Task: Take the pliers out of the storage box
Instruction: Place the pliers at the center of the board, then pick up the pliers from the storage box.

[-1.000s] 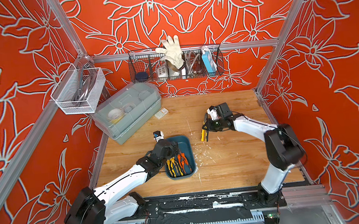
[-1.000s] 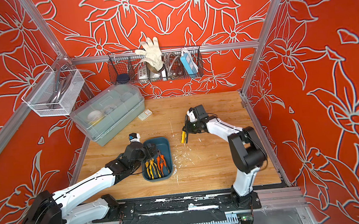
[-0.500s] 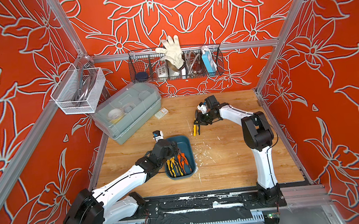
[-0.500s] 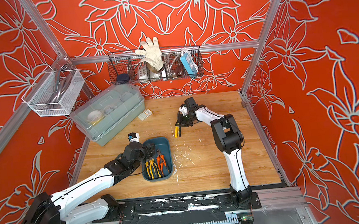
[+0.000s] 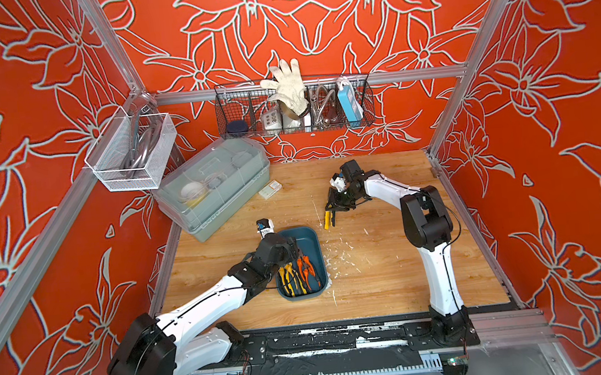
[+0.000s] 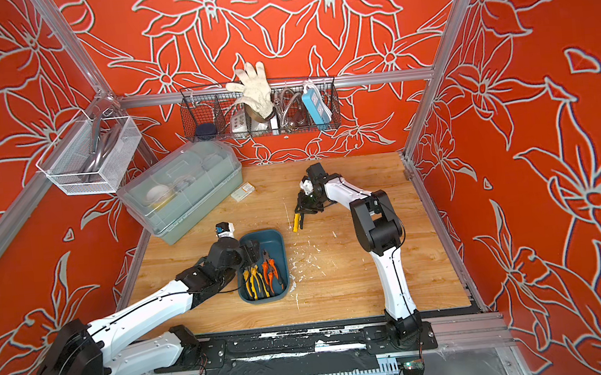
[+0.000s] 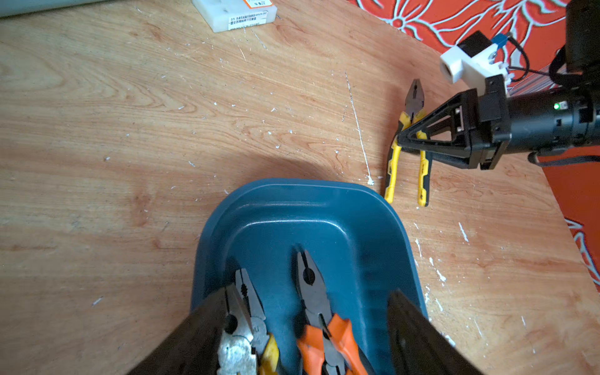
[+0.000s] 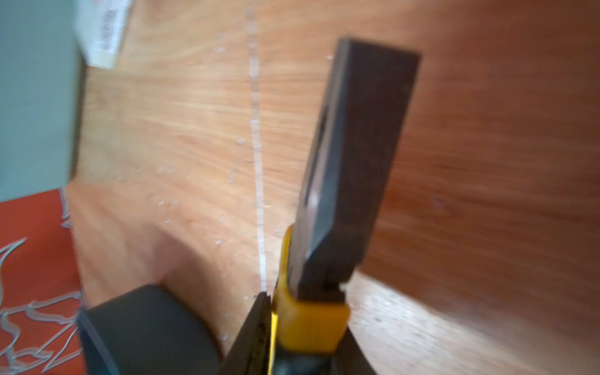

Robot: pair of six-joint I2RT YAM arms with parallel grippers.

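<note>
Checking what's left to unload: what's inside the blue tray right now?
Two yellow-handled pliers and two orange-handled pliers lie side by side in the tray. The open left gripper above partly hides the yellow ones' metal heads in both top views.

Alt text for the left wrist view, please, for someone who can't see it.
The open left hand is at the teal storage box, its fingers either side of orange-handled pliers, with yellow-handled pliers beside them. Beyond the box, the right hand is at the handles of another yellow-handled pair on the wooden table.
</note>
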